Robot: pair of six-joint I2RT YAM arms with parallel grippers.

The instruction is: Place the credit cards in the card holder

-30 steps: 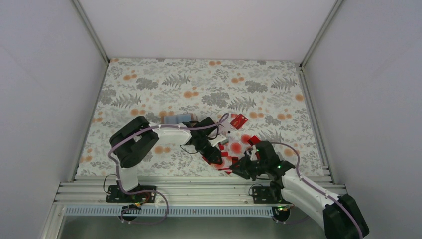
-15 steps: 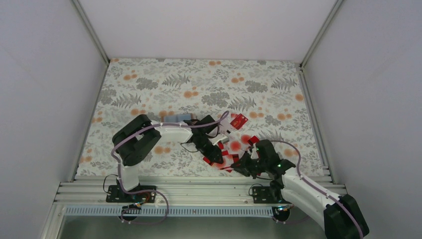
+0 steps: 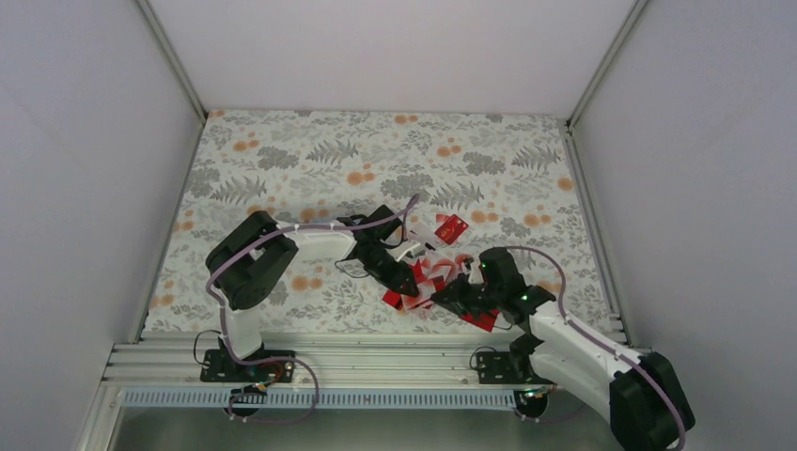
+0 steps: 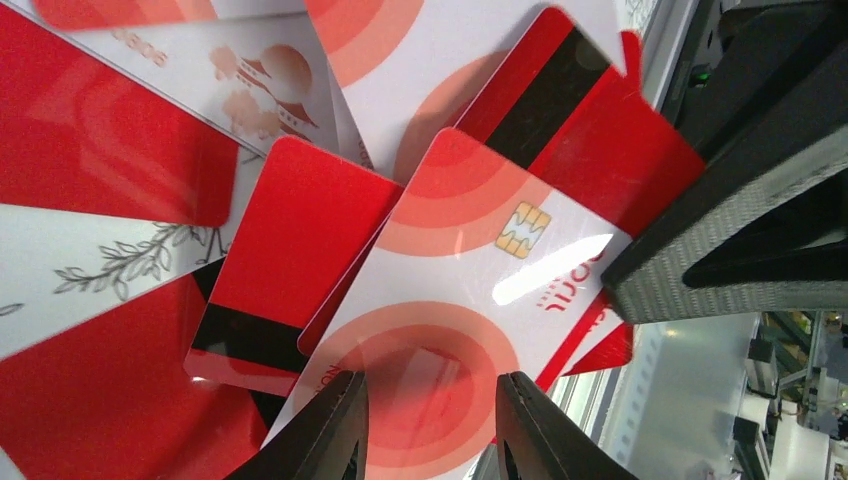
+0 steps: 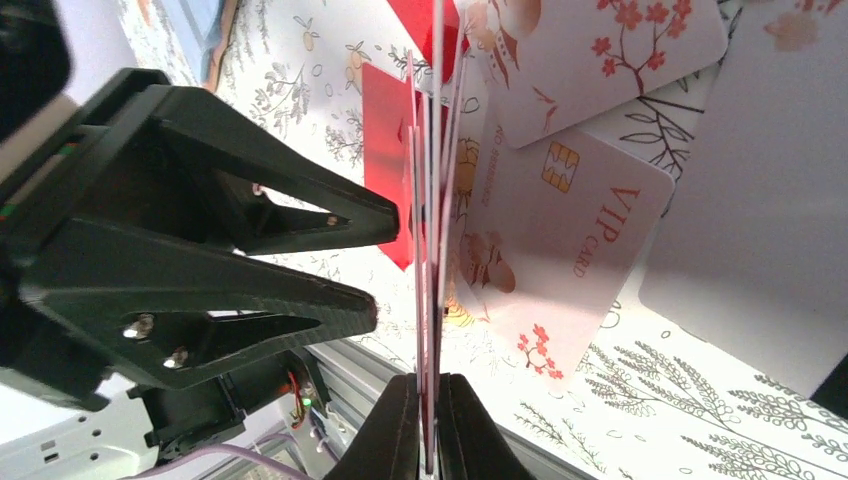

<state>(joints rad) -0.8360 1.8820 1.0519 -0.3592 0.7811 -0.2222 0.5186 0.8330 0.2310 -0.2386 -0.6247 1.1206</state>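
Floral cloth (image 3: 310,155), grey ferns and orange dots, covers the table. Plain white walls (image 3: 376,47) stand on three sides, and an aluminium rail (image 3: 376,362) runs along the bottom of the top view.

The credit cards (image 3: 425,278) lie in a loose overlapping heap at lower centre of the top view, between the two grippers. A stray card (image 3: 452,225) sits apart, just up-right of the heap.

The left gripper (image 3: 404,285) is low over the heap's left side, jaws parted, nothing between them. Its own view shows a white card (image 4: 440,330) with red rings and a gold chip (image 4: 522,228) under the gap.

The right gripper (image 5: 428,430) is clenched on a few credit cards standing on edge. Both wrist views show this; the top view is too small to tell.

The card holder (image 5: 205,22) is made out only in the right wrist view, upper left corner, cropped. It has a grey-blue face and a brown edge, and lies flat on the cloth beyond the left gripper's fingers.

Writing: "VIP CARD" in red on the VIP card (image 5: 585,235), right wrist view. Red lettering on the white card in the left wrist view is under glare, unreadable.
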